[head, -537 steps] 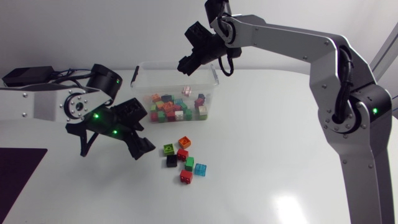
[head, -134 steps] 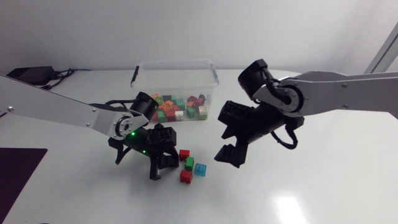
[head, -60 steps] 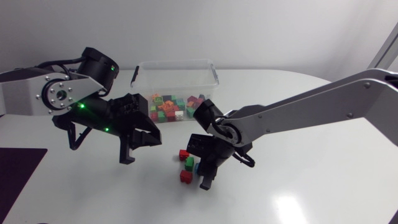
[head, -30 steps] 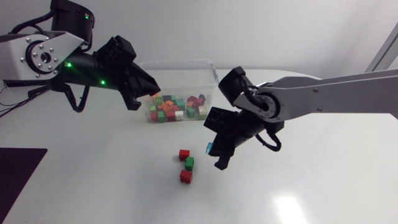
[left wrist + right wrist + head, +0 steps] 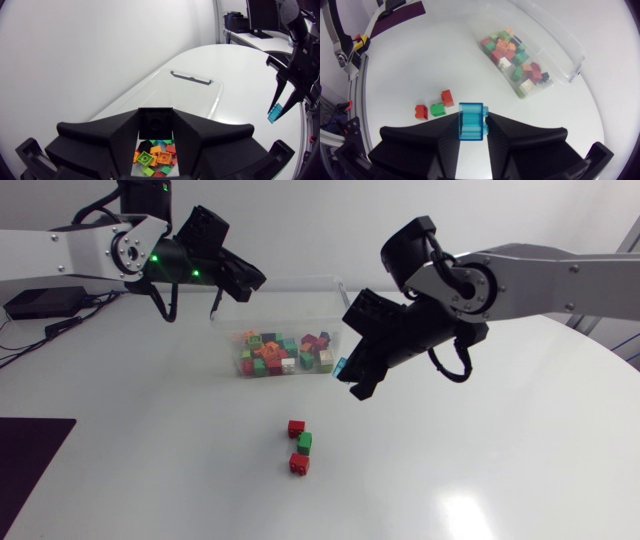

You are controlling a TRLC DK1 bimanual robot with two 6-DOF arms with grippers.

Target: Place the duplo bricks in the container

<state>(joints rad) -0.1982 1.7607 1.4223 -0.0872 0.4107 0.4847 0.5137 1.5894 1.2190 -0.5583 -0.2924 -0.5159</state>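
Three small plastic bricks lie loose on the white table (image 5: pixel 150 470), at six o'clock from the clear rectangular plastic container (image 5: pixel 300 305). They are a red brick (image 5: pixel 296 427), a green brick (image 5: pixel 304 443) just beside it at five o'clock, and a second red brick (image 5: pixel 299 464) close below the green one. Inside the container, a heap of mixed-colour bricks (image 5: pixel 285 352) fills the near half. The left gripper (image 5: pixel 240 280) hangs over the container's eleven o'clock corner, its fingers narrowed onto a black square brick (image 5: pixel 155 123). The right gripper (image 5: pixel 350 375) is raised off the table at four o'clock from the container, pinching a translucent blue brick (image 5: pixel 340 366) from two sides.
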